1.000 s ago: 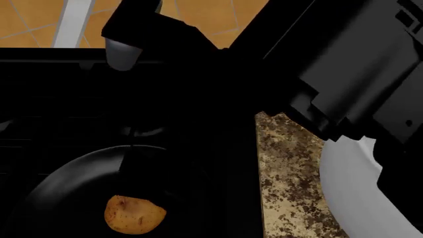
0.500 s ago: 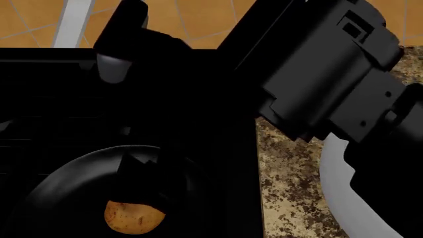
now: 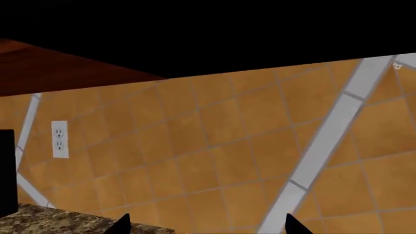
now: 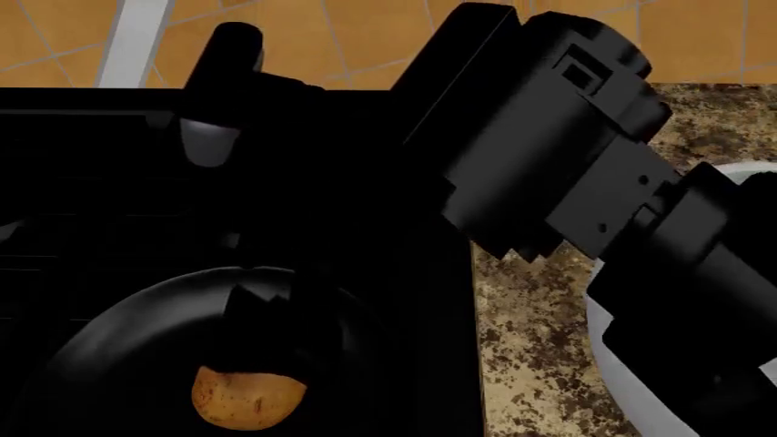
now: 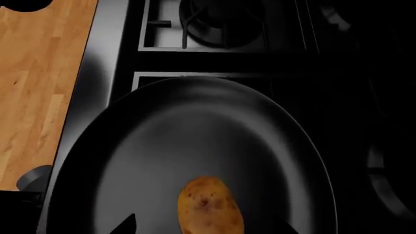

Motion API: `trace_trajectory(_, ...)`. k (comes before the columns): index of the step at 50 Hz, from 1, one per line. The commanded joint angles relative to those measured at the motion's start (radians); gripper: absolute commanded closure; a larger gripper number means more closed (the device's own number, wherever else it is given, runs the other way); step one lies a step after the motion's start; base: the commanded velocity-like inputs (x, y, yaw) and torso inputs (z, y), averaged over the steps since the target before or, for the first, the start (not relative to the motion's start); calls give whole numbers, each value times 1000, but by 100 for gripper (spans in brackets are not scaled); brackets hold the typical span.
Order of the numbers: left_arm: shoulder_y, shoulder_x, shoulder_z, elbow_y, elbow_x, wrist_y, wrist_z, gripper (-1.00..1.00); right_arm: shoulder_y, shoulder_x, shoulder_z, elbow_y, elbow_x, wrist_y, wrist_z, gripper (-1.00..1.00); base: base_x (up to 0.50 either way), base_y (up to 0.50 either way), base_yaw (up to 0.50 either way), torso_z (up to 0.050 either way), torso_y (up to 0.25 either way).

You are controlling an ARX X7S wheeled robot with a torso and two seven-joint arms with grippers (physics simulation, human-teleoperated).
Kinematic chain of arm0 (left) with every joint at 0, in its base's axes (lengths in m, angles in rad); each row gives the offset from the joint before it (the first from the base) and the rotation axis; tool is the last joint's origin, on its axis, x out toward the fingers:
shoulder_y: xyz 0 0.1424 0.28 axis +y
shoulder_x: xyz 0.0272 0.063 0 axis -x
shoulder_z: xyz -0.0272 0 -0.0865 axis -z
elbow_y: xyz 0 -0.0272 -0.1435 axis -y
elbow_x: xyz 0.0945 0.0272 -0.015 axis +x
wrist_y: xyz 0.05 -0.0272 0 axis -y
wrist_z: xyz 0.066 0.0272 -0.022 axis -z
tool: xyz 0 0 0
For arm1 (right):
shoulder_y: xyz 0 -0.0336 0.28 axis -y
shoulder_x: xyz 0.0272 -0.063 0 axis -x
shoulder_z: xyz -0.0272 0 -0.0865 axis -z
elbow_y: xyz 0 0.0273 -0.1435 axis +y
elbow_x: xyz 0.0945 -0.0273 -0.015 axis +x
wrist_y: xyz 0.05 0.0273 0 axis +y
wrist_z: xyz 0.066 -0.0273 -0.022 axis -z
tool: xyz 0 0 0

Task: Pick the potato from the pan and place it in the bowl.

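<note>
right gripper (image 5: 206, 225) over potato (image 4: 247, 397) in pan (image 4: 109, 364), jaws spread, nothing pinched; left gripper (image 3: 206, 225) jaws spread too (facing wall); bowl (image 4: 613, 360) on table (image 4: 529, 364)

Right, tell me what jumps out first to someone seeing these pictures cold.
The golden-brown potato grabs the eye, the one bright thing lying in the black pan on the dark stove. Next comes the bulky black right arm slanting across the head view, partly hiding the white bowl on the speckled counter. The left wrist view shows mostly an orange tiled wall with a socket.
</note>
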Motion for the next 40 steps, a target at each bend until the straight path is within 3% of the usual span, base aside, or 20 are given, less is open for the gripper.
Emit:
trace_trajectory(1,1,-4,7,-4,3,1,-9,-100,-18,-36,-22,87,-32,-69,-46,-100,0,0,0,0,0)
trace_trajectory(40,100,-30,6,-7,76,80,58,-100,-63,-86,-68,171,-69,-103,-42,-100,0,0,0,0,0)
